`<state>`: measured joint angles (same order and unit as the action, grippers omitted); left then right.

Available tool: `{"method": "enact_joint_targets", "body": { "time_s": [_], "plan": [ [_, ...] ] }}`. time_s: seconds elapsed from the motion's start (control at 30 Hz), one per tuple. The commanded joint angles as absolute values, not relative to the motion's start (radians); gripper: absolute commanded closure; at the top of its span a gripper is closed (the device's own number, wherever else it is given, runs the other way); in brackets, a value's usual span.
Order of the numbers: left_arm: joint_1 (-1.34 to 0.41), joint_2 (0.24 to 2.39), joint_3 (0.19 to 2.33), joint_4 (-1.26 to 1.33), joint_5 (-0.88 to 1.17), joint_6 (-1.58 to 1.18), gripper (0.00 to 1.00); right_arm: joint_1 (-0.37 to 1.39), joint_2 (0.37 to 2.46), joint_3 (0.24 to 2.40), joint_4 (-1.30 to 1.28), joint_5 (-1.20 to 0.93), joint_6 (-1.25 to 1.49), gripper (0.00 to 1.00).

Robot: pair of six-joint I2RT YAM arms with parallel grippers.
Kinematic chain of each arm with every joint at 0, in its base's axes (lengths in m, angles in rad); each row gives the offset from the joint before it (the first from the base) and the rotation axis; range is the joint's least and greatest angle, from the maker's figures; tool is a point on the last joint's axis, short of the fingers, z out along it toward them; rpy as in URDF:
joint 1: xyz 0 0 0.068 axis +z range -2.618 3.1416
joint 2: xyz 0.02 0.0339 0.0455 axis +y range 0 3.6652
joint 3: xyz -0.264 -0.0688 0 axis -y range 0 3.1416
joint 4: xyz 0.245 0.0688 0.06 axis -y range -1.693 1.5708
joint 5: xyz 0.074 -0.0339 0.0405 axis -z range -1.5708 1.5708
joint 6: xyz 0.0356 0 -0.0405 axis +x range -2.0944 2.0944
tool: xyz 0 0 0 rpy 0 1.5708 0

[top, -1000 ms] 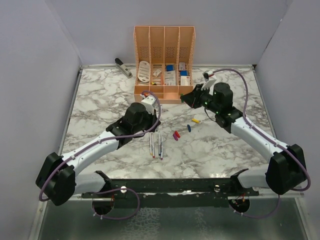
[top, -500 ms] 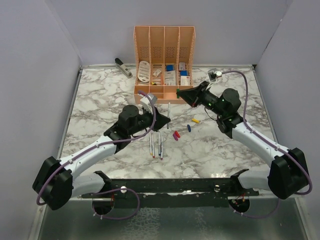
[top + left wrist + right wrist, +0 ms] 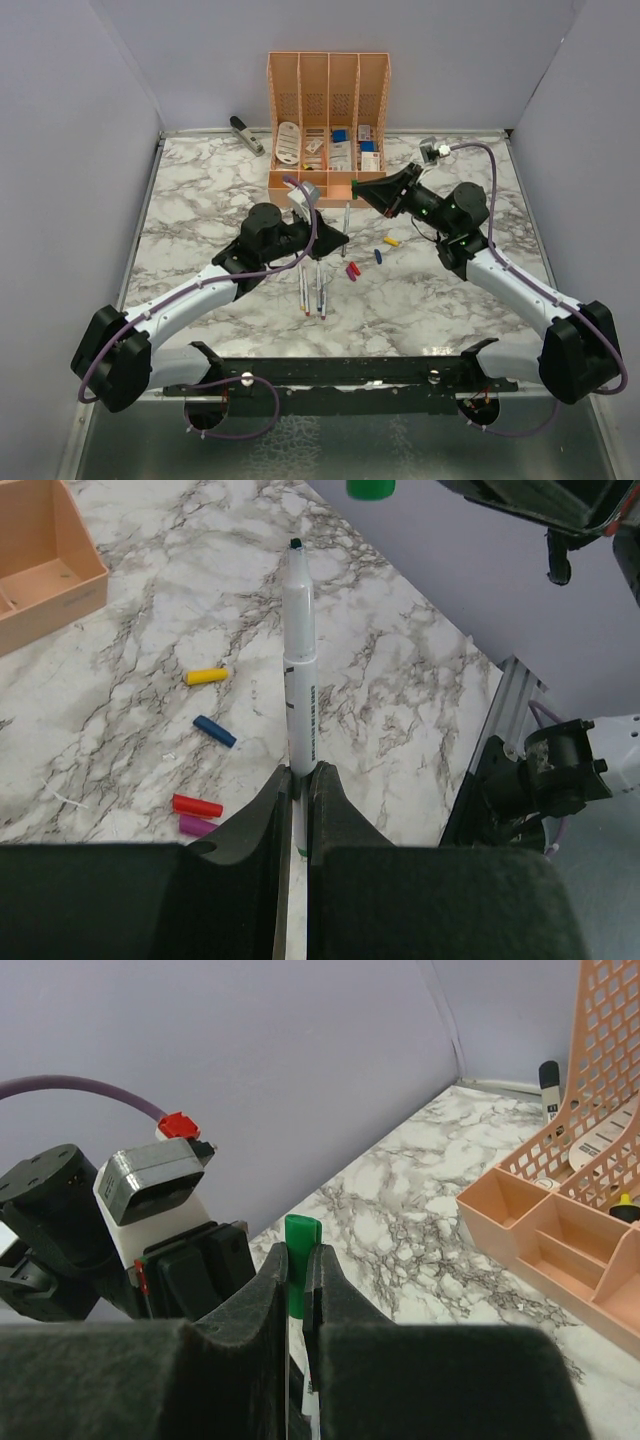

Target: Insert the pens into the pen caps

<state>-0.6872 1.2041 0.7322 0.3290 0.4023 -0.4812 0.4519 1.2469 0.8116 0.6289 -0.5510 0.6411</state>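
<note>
Quick update from me. My left end effector [image 3: 297, 800] is clenched on a thin white-grey marker pen [image 3: 300, 660], gripping it low on the barrel so the dark tip sticks straight up out of the fingers. A second ago that arm was down low over the other pens [image 3: 318, 290] on the marble-patterned bench [image 3: 200, 200]. Now it's up off the bench and swung toward the middle, and the pen has edged a bit closer to my right side than half a second back.

My right end effector [image 3: 297, 1270] is clamped on the stubby green plastic cap [image 3: 300, 1245]. It has reached further in toward the left arm since the earlier shot, just in front of the peach plastic organiser [image 3: 328, 70].

From the left wrist view the cap hangs above the tip and off to the right, so pen and cap are near each other but apart, not lined up. The yellow cap [image 3: 207, 676], blue cap [image 3: 215, 731], red cap [image 3: 197, 805] and purple cap [image 3: 197, 826] lie on the bench where they were, and the spare pens haven't budged either.
</note>
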Motion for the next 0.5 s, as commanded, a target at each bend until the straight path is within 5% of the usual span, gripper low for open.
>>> {"method": "enact_joint_targets", "body": {
  "time_s": [0.0, 0.47],
  "plan": [
    [-0.684, 1.207, 0.769, 0.371, 0.455, -0.492, 1.00, 0.457, 1.216, 0.768, 0.721, -0.568, 0.685, 0.98],
    [-0.684, 1.217, 0.762, 0.388, 0.468, -0.498, 1.00, 0.458, 1.211, 0.684, 0.913, -0.439, 0.724, 0.98]
  ]
}}
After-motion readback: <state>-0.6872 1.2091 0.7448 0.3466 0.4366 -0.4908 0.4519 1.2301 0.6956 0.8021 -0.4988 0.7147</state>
